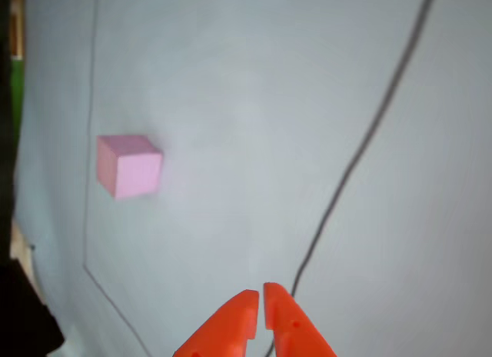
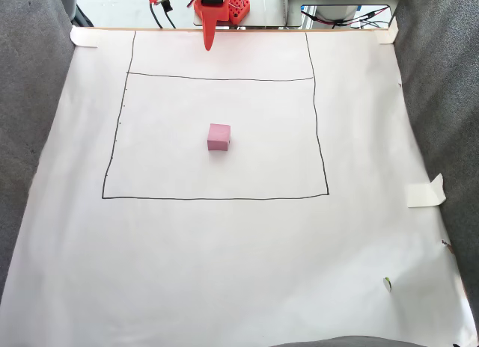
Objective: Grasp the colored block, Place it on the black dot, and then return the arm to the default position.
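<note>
Orange gripper point(image 1: 260, 297), jaws clenched and empty, hangs at the paper's point(image 2: 224, 272) far edge; pink block point(image 2: 218, 137) sits mid-sheet, so a closed approach could knock it

pink block point(image 2: 218, 137) | matte cube | flat on paper | inside drawn rectangle

A makeshift hobby robotics bench — a white paper sheet point(image 2: 224, 272) taped at its corners with masking tape point(image 2: 425, 191) over grey fabric point(image 2: 30, 137), a hand-drawn black rectangle point(image 2: 322, 137) marking a workspace, loose cables point(image 2: 161, 7) along the far edge.
</note>
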Action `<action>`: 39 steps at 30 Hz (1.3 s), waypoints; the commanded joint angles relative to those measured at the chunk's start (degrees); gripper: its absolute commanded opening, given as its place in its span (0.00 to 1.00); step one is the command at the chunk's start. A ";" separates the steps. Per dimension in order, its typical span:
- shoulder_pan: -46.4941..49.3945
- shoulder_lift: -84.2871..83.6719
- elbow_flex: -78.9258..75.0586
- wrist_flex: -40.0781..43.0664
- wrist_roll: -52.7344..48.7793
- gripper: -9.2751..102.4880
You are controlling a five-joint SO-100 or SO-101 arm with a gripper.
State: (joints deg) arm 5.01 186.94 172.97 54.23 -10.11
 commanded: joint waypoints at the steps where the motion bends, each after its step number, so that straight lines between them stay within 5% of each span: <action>1: -0.35 0.35 1.23 -4.57 -0.97 0.08; 39: -5.45 0.35 -0.53 5.27 10.46 0.08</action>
State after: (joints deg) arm -0.79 187.03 174.73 59.41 0.09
